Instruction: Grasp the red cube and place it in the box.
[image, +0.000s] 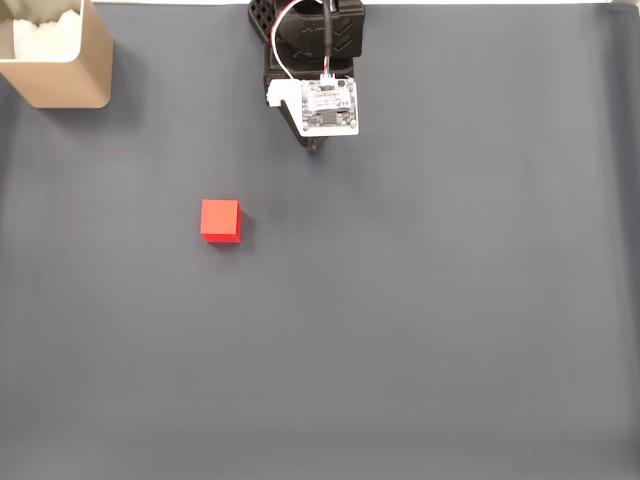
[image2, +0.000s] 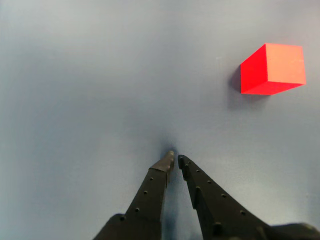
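Table: a flat, dark grey-blue mat (image: 420, 330) covers the whole working surface; it looks smooth and plain in both the fixed view and the wrist view.

Arm: a black printed arm with a small white circuit board (image: 329, 104) on top and red and white wires running up from it, standing at the top middle of the fixed view.

Gripper: the black two-finger gripper (image2: 175, 159) comes up from the bottom edge of the wrist view. Its two tapered fingers meet almost at the tips, with only a thin sliver of gap between them, and nothing is held. The tips hang just over bare mat. In the fixed view the gripper (image: 316, 146) peeks out as a dark point under the board.

Cube: the small, bright red, smooth-faced cube (image: 220, 220) sits flat on the mat, down and to the left of the arm in the fixed view, clear of it. In the wrist view the cube (image2: 272, 68) lies at upper right, well apart from the fingertips.

Box: the beige, thin-walled, round-cornered box (image: 70, 75) with white padding inside sits at the top left corner of the fixed view, well apart from the cube.
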